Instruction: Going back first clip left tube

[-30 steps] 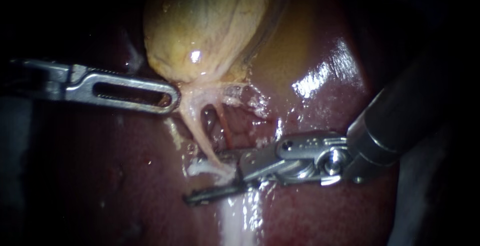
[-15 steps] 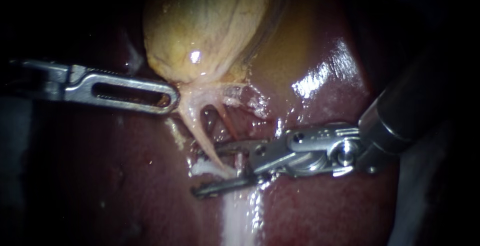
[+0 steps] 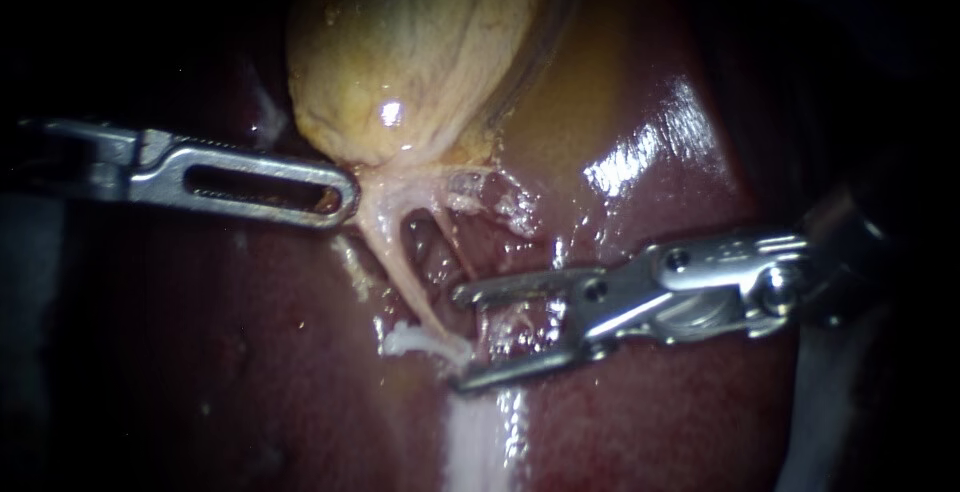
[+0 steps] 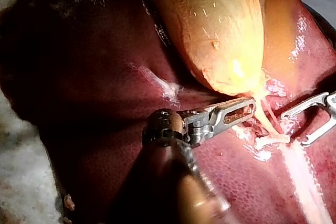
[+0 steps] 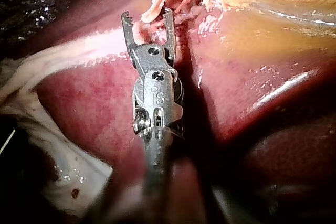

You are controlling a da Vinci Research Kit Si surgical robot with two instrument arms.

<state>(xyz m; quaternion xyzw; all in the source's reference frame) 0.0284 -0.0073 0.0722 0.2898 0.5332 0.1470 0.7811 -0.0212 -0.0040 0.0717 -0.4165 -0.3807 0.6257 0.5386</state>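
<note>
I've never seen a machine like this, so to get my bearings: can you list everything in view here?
gallbladder: one, yellowish tan, top centre of the endoscope view, lying on the liver.
liver: one, dark red and glossy, around and beneath everything else.
left tube: one, pale pink, running down from the gallbladder's narrow end.
right tube: one, thinner and redder, just beside the left tube.
pale strip: one, whitish, on the liver below the tubes.
left instrument: one, silver, slotted tip at the gallbladder's narrow end.
right instrument: one, silver, pincer open, its tips by the tubes' lower ends.
</note>
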